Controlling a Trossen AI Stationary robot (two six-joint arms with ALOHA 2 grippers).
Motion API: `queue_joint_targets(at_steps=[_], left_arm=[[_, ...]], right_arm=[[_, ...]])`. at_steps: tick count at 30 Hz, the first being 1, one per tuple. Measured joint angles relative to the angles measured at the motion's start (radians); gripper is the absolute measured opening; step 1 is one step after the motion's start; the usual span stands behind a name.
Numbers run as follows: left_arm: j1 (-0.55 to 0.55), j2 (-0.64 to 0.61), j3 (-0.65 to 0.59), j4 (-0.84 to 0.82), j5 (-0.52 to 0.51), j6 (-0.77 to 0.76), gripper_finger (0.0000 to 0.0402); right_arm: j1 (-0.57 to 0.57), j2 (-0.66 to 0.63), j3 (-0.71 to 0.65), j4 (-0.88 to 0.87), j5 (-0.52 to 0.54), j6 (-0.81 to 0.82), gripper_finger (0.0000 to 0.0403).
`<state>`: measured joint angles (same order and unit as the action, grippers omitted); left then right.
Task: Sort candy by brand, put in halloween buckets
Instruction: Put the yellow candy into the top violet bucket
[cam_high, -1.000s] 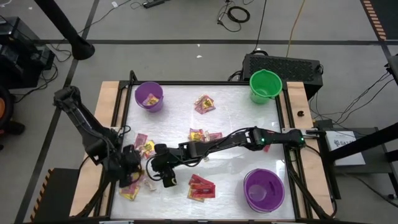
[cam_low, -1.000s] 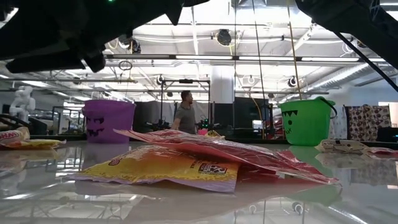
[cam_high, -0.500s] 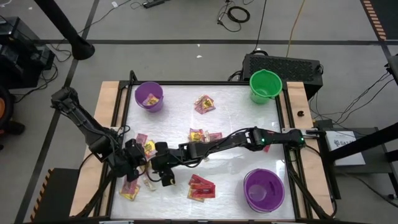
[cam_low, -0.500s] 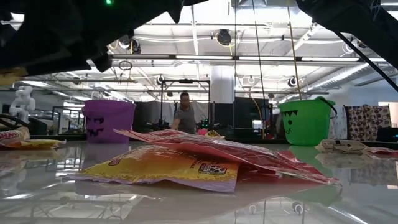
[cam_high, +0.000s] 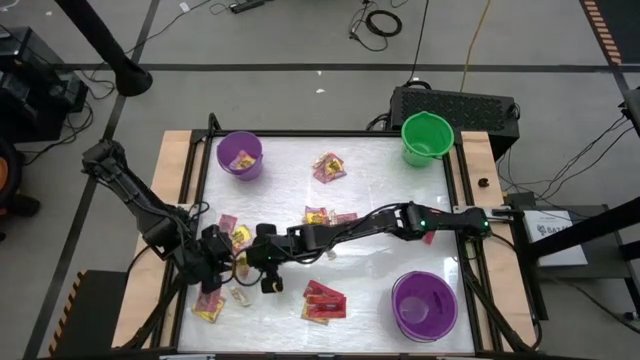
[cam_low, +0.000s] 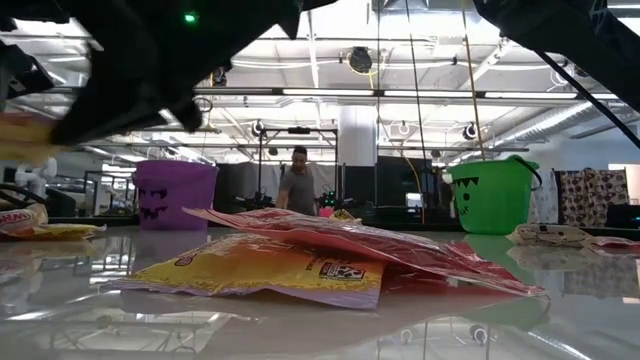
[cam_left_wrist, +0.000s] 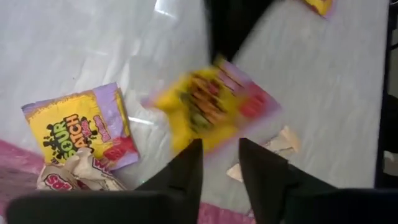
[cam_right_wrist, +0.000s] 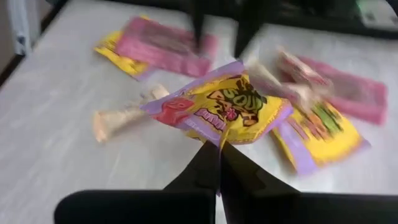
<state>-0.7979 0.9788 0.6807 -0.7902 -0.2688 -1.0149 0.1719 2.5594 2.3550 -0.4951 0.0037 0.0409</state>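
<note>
- The right gripper (cam_right_wrist: 219, 149) has its jaws shut on the corner of a yellow packet (cam_right_wrist: 233, 109), held just above the bench (cam_high: 380, 180) near the front-left corner; in the high view that gripper (cam_high: 262, 262) sits at the end of an arm stretched across the bench from the right edge.
- The left gripper (cam_left_wrist: 221, 158) hangs just beside it with its jaws a narrow way apart and nothing between them; from above it (cam_high: 218, 255) lies close to the left edge.
- The two grippers crowd the same small patch; the bench middle and back are far more open.
- Both wrist views show the pinch itself, with flat pink packets (cam_right_wrist: 165, 46) and a tan wrapped piece (cam_right_wrist: 121, 118) lying beyond.
- The left wrist view shows another yellow packet lying flat (cam_left_wrist: 81, 127).
- A purple bucket (cam_high: 240, 155) stands back-left, a green bucket (cam_high: 427, 137) back-right, a second purple bucket (cam_high: 424, 304) front-right.
- The bench top is pale and glossy; the low view shows a person (cam_low: 298, 185) standing far off in the room.
</note>
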Motion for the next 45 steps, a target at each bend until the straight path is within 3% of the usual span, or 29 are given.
queue_joint_targets(at_steps=[5,9,14,23,34,41,45], left_arm=[[0.000,-0.055,0.000,-0.024,0.003,0.014,0.0177],[0.000,-0.098,0.001,-0.018,-0.051,0.026,0.0195],[0.000,-0.111,0.001,0.006,-0.171,0.029,0.0196],[0.002,-0.111,0.001,0.051,-0.295,-0.003,0.0196],[0.127,-0.111,0.001,0.055,-0.616,-0.288,0.0196],[0.185,-0.110,0.001,0.143,-0.635,-0.342,0.0196],[0.206,-0.110,0.001,0.148,-0.646,-0.326,0.0196]], right_arm=[[-0.051,-0.089,0.001,-0.083,0.000,0.002,0.0001],[-0.120,-0.130,0.002,-0.079,0.039,0.018,0.0000],[-0.229,-0.145,0.002,-0.002,0.089,0.066,0.0000],[-0.398,-0.136,0.000,0.158,0.010,0.110,0.0000],[-0.496,-0.125,0.002,0.220,-0.128,-0.021,0.0000],[-0.517,-0.058,0.000,0.295,-0.224,-0.024,0.0000],[-0.520,-0.051,0.000,0.280,-0.213,-0.042,0.0000]])
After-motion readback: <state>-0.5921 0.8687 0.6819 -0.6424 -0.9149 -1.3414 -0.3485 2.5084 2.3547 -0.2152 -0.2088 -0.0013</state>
